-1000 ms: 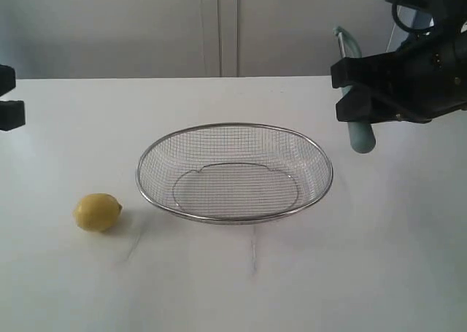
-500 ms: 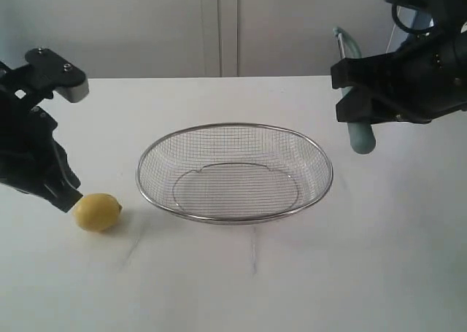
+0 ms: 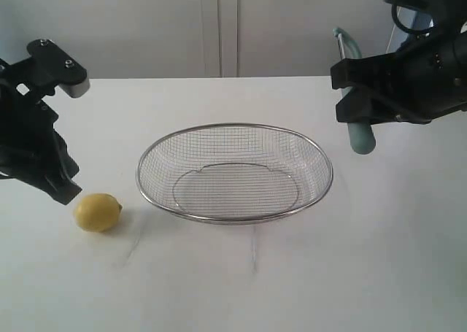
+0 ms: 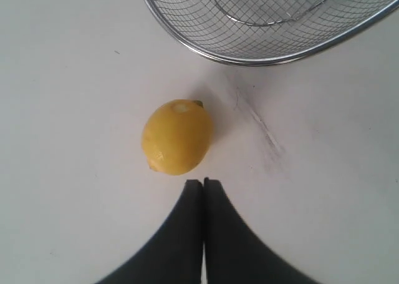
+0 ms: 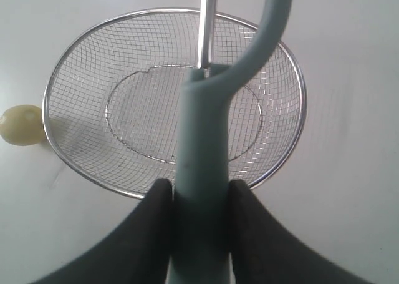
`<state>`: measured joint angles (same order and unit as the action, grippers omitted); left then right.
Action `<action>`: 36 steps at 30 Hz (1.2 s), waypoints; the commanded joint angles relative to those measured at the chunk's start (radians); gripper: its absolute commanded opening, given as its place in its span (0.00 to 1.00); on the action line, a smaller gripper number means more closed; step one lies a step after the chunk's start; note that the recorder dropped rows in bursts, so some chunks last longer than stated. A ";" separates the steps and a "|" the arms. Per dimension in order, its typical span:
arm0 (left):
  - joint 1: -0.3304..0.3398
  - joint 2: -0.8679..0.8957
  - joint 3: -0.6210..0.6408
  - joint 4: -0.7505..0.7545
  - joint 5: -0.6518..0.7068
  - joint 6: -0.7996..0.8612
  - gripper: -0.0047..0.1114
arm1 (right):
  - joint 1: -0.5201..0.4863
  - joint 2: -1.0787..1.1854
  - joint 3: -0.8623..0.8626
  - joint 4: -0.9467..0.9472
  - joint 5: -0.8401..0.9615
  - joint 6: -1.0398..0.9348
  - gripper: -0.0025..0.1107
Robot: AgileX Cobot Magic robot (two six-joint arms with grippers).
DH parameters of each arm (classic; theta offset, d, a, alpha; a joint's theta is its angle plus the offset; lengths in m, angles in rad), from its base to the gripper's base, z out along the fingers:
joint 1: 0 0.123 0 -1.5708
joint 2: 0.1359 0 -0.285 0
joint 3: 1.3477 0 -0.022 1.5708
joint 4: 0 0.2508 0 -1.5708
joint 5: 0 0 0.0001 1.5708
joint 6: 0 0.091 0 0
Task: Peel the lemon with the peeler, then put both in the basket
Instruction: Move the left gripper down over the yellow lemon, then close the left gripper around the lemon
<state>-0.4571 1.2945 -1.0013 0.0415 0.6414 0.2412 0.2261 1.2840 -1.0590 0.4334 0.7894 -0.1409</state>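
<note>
The yellow lemon [image 3: 97,212] lies on the white table left of the wire mesh basket [image 3: 235,217]. My left gripper [image 3: 62,193] hovers just up and left of it, shut and empty. In the left wrist view the lemon [image 4: 177,137] sits just beyond the closed tips of the left gripper [image 4: 203,183]. My right gripper [image 3: 357,98] is raised at the right, beyond the basket, shut on the teal peeler [image 3: 355,131]. In the right wrist view the peeler [image 5: 202,165] is clamped in the right gripper [image 5: 201,187], above the basket [image 5: 288,156]; the lemon [image 5: 22,125] shows at the edge.
A faint scuff mark [image 4: 259,123] runs across the white table between lemon and basket. The basket holds nothing. A pale wall panel [image 3: 219,25] stands behind the table.
My left arm came into view from the left, dropped beside the lemon, then lifted slightly away from it. The right arm and peeler have stayed still.
</note>
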 commanded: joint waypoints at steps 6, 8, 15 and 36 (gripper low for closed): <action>-0.008 0.045 0.014 0.033 0.009 0.002 0.08 | -0.006 -0.007 0.002 0.004 -0.002 -0.013 0.02; -0.008 0.062 0.014 0.058 0.017 0.014 0.17 | -0.006 -0.007 0.002 0.004 -0.002 -0.013 0.02; -0.008 0.128 0.015 0.069 0.028 0.428 0.79 | -0.006 -0.007 0.002 0.004 -0.002 -0.013 0.02; -0.008 0.310 0.015 0.083 -0.187 0.576 0.89 | -0.006 -0.007 0.002 0.004 0.010 -0.013 0.02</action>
<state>-0.4571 1.5898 -0.9952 0.1210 0.4661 0.8096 0.2261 1.2840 -1.0590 0.4334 0.8004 -0.1409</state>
